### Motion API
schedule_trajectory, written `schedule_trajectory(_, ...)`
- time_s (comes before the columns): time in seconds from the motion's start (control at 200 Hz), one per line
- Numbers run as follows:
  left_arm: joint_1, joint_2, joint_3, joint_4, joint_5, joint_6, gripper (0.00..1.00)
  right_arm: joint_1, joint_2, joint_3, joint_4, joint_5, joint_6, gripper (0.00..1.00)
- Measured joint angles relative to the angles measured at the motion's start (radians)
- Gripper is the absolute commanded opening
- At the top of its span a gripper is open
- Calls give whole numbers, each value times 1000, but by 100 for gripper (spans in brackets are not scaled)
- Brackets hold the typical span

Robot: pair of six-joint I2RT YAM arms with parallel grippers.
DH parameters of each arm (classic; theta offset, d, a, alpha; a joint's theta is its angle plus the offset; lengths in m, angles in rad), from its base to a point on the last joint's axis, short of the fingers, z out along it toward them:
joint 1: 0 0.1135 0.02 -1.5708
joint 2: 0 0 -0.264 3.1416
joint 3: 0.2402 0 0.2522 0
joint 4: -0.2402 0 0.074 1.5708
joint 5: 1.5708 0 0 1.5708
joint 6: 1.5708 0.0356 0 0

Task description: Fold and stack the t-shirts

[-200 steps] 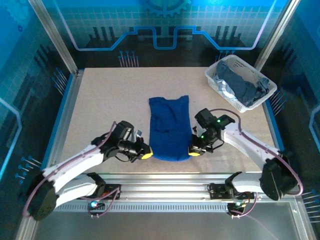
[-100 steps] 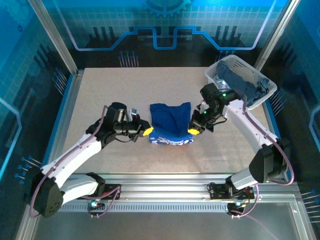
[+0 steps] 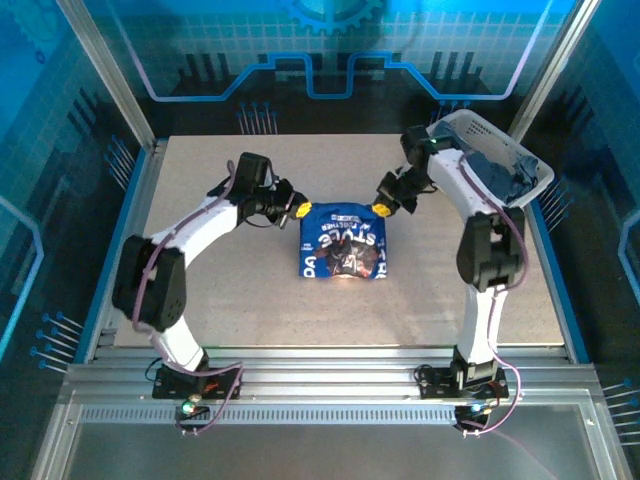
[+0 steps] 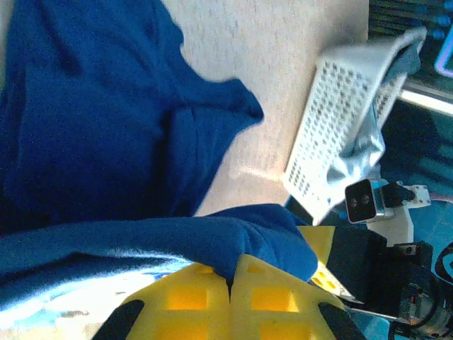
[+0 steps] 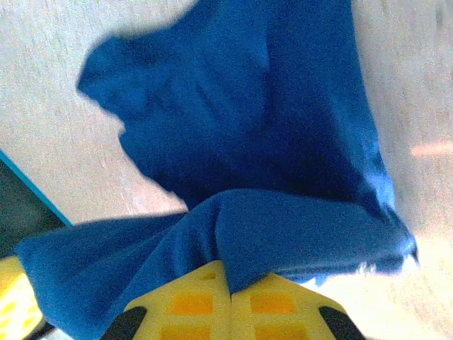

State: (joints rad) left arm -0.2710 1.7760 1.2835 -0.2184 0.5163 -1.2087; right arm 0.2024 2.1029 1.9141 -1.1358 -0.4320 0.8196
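Note:
A royal blue t-shirt (image 3: 340, 243) with a white-and-dark print lies in the middle of the table, print side up, its far edge lifted. My left gripper (image 3: 300, 211) is shut on the far left corner of that edge, and my right gripper (image 3: 382, 208) is shut on the far right corner. In the left wrist view the yellow jaws (image 4: 230, 287) pinch a fold of blue cloth (image 4: 106, 134). The right wrist view has blue cloth (image 5: 248, 120) caught between the closed yellow jaws (image 5: 230, 290). Duller grey-blue t-shirts (image 3: 492, 170) lie heaped in the basket.
A white lattice basket (image 3: 440, 143) stands at the table's far right corner, close behind my right arm, and appears tilted in the left wrist view (image 4: 333, 120). Bare tabletop (image 3: 210, 290) spreads to the left and in front of the shirt. Metal frame posts (image 3: 105, 80) edge the table.
Both grippers have carried the shirt's near edge up and over toward the far side. The shirt went from a long plain blue strip to a shorter fold with the print on top.

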Motion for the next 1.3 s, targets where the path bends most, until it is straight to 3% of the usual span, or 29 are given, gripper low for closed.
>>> schedule_trajectory(0.1, 26, 139, 91, 15, -4, 14, 1, -10, 155, 154, 31, 26, -10, 27)
schedule_trajectory(0.145, 37, 192, 125, 18, -8, 29, 21, -13, 216, 226, 35, 43, -19, 36)
schedule_trajectory(0.175, 43, 219, 143, 19, -10, 35, 27, -14, 250, 272, 36, 55, -28, 41)
schedule_trajectory(0.275, 59, 259, 171, 18, -31, 58, 25, -16, 285, 324, 49, 89, -58, 54)
schedule_trajectory(0.34, 61, 251, 171, 1, -58, 82, 20, -16, 253, 288, 75, 116, -80, 56)
schedule_trajectory(0.51, 38, 86, 50, -8, -138, 86, 24, -16, 18, -8, 166, 164, -109, 54)
schedule_trajectory(0.705, -1, 27, 3, 12, -154, 55, 25, -16, -44, -110, 256, 161, -138, 23)
schedule_trajectory(0.85, -21, 116, 52, 14, -154, 24, 20, -13, 52, -16, 275, 132, -168, 14)
schedule_trajectory(1.095, -56, 294, 199, 15, -157, -24, 18, 7, 204, 121, 253, 110, -158, 11)
schedule_trajectory(1.301, -26, 403, 307, -58, -203, 9, 18, -3, 379, 277, 219, 111, -155, 10)
